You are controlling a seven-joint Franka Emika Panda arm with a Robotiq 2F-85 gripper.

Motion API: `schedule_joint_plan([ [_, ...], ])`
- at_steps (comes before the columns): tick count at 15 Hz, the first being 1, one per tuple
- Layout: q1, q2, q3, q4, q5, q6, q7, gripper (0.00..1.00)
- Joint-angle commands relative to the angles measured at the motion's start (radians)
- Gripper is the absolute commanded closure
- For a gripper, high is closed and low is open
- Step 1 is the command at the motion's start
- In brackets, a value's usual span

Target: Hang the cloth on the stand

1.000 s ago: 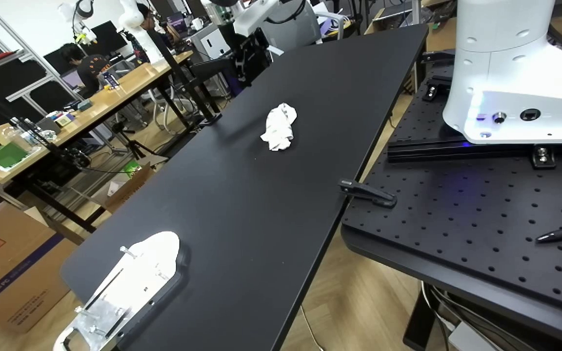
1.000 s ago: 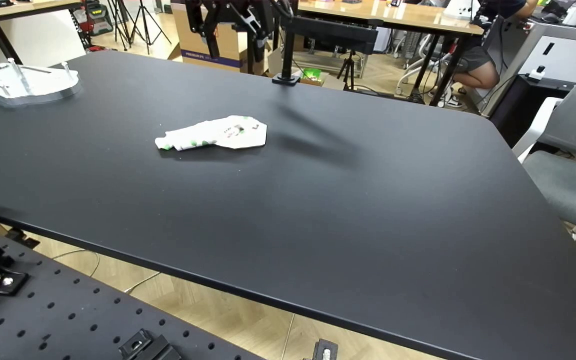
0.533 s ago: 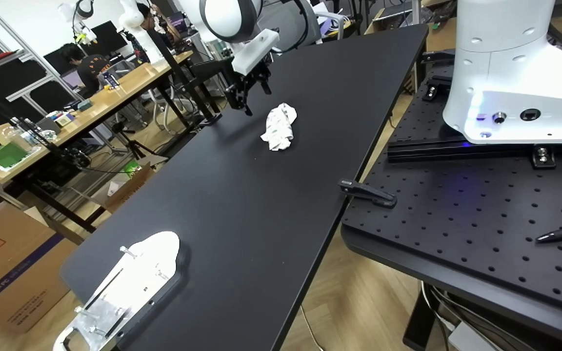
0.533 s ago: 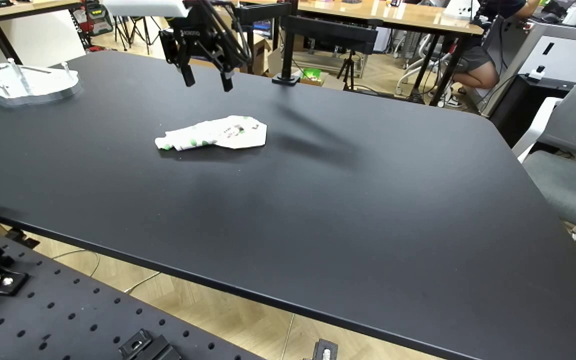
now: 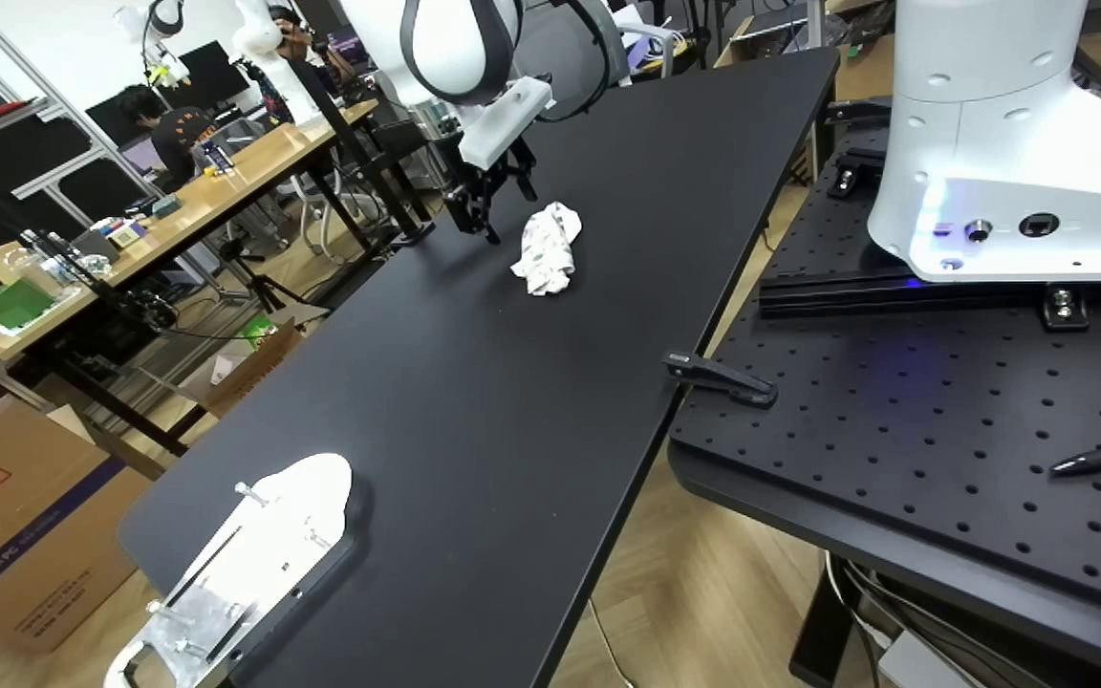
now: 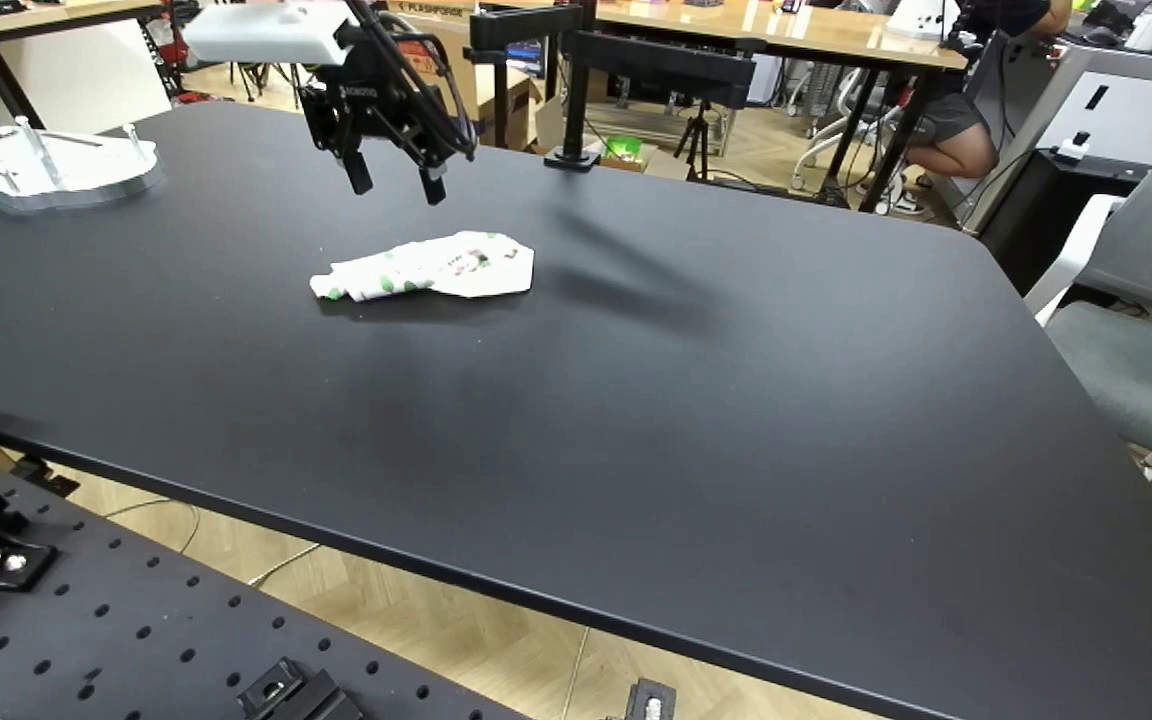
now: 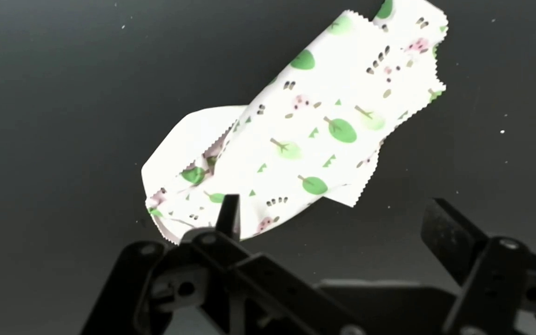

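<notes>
A white cloth (image 5: 547,250) with green leaf prints lies loosely folded on the black table. It also shows in an exterior view (image 6: 426,268) and in the wrist view (image 7: 314,121). My gripper (image 5: 512,220) is open and empty, above the table beside the cloth in both exterior views (image 6: 398,190). In the wrist view my fingers (image 7: 342,225) are wide apart; the left one overlaps the cloth's near edge, the right one is over bare table. A white board with short upright pegs (image 5: 273,535), perhaps the stand, lies at the table's end, also in an exterior view (image 6: 86,165).
A black post with a jointed arm (image 6: 576,100) is clamped at the table's edge. A black clamp (image 5: 721,378) bridges the table edge and the perforated base plate (image 5: 875,420). A grey chair (image 6: 1146,280) stands at another edge.
My gripper has come down from above the table's far side towards the cloth, more slowly over the last half second. It stays open. The cloth and the pegged board have not moved.
</notes>
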Motion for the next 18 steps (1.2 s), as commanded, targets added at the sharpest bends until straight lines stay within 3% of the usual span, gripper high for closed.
schedule_joint_plan([
  [1,0.014,0.001,-0.041,-0.018,-0.021,0.03,0.019,0.0],
  [10,0.009,0.064,-0.108,-0.061,0.007,0.105,-0.007,0.0],
  [11,0.01,0.075,-0.112,-0.061,0.014,0.115,-0.009,0.22],
  [13,0.011,0.098,-0.117,-0.058,0.027,0.128,-0.019,0.32],
  [18,0.025,0.134,-0.134,-0.056,0.063,0.173,-0.043,0.69],
])
